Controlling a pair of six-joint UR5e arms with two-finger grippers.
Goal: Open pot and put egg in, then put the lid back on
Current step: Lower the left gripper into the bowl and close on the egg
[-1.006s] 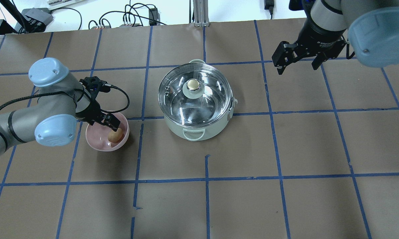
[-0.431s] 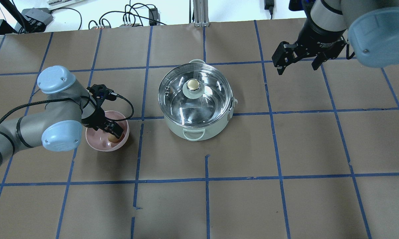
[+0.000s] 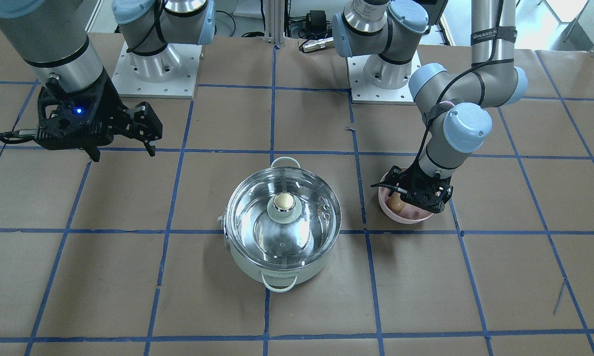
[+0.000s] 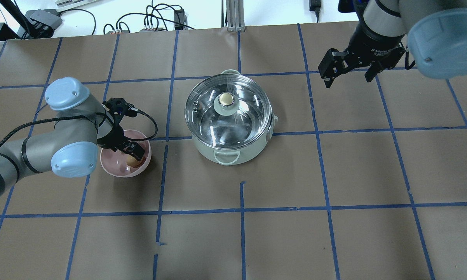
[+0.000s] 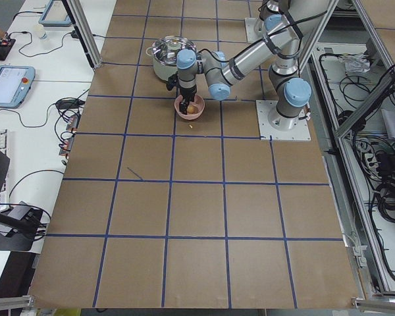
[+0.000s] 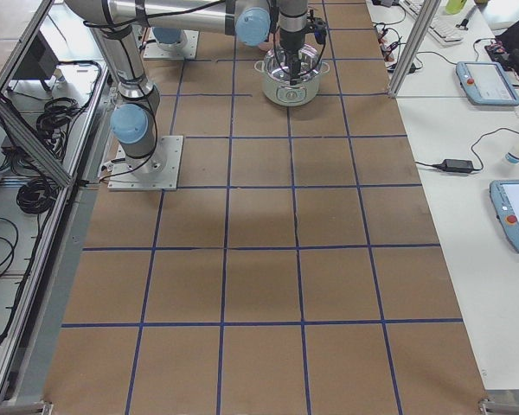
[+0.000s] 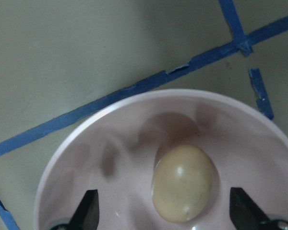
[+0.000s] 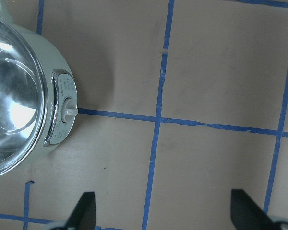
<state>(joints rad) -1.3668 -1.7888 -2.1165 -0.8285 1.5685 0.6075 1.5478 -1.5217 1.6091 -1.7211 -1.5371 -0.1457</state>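
Note:
The mint-white pot (image 4: 233, 149) stands mid-table with the glass lid (image 4: 243, 116) on it, cream-gold knob (image 4: 226, 99) at its centre. The brown egg (image 7: 182, 184) lies in a pink bowl (image 4: 115, 167) left of the pot. My left gripper (image 4: 131, 152) is open and down inside the bowl, and its fingers (image 7: 89, 211) stand on either side of the egg, apart from it. In the front-facing view the egg (image 3: 396, 203) peeks out beside that gripper (image 3: 423, 202). My right gripper (image 4: 348, 77) is open and empty, raised to the far right of the pot.
The pot's control panel (image 8: 62, 112) faces the right gripper (image 8: 165, 213). Blue tape lines cross the brown table cover. Cables and boxes lie beyond the far edge (image 4: 152, 19). The arm bases (image 3: 153, 64) stand at the robot side.
My left arm has shifted a little right and down into the pink bowl, so the gripper now covers most of the egg from above. The right arm, pot and lid have not moved.

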